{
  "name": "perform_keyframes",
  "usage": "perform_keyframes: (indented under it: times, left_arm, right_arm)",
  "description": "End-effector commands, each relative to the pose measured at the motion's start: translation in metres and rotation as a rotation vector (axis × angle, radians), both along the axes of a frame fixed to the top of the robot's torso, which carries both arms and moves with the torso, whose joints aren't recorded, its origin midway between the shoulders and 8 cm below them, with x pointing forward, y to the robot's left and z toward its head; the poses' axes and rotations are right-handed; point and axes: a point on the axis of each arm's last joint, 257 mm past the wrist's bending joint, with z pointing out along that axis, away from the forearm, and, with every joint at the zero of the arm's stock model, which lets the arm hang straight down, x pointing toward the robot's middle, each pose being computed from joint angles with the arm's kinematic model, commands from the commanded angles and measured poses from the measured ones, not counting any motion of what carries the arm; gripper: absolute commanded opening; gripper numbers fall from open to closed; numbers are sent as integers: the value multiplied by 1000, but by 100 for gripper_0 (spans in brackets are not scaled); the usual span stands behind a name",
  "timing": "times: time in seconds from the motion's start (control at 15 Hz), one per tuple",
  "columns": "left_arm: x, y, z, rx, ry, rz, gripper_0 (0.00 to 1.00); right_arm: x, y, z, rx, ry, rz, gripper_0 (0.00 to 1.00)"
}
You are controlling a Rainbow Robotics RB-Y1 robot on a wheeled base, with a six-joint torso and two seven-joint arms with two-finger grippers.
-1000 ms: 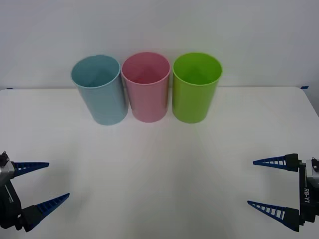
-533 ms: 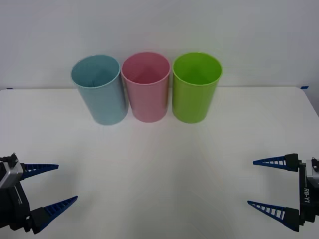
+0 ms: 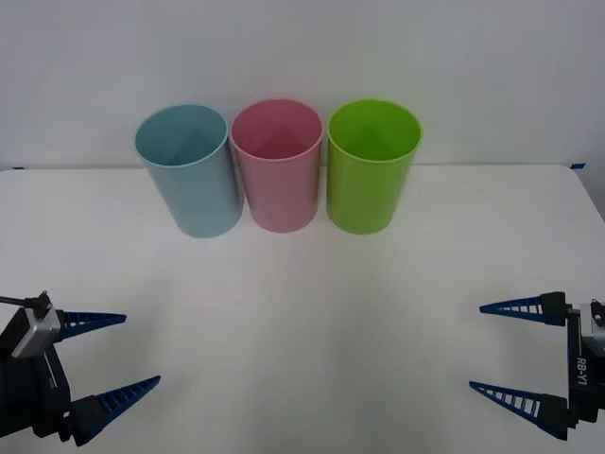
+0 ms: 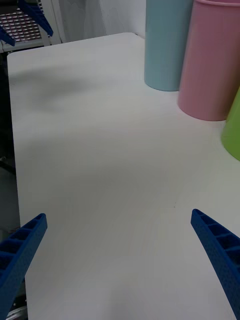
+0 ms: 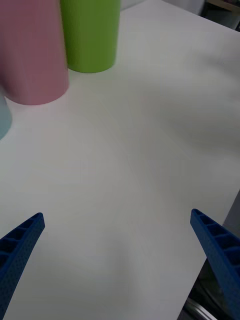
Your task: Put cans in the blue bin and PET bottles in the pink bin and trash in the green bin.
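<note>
Three tall bins stand in a row at the back of the white table: the blue bin (image 3: 189, 170) on the left, the pink bin (image 3: 277, 164) in the middle, the green bin (image 3: 372, 165) on the right. My left gripper (image 3: 123, 352) hangs open over the table's near left, holding nothing. My right gripper (image 3: 492, 345) stands open at the near right, also holding nothing. The right wrist view has the blue bin (image 4: 167, 42), pink bin (image 4: 212, 60) and green bin (image 4: 232, 130). In the left wrist view stand the pink bin (image 5: 32, 50) and green bin (image 5: 90, 32). Cans, PET bottles and trash are out of view.
The white table (image 3: 312, 303) spreads bare between the bins and my grippers. A plain white wall rises behind the bins. The table's far corners sit at the left and right edges of the front view.
My left gripper has moved to the right and slightly toward the table's near edge, still open. The right gripper and the three bins have not moved.
</note>
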Motion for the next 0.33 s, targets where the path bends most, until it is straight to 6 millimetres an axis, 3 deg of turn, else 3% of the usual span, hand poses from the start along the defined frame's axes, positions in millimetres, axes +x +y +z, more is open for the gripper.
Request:
perform_keyframes:
  times: [0.07,0.33]
  left_arm:
    - [-1,-1,-1,1,4,-5,100]
    - [-1,-1,-1,1,4,-5,100]
  right_arm:
    - [0,0,0,0,0,0,100]
    - [0,0,0,0,0,0,100]
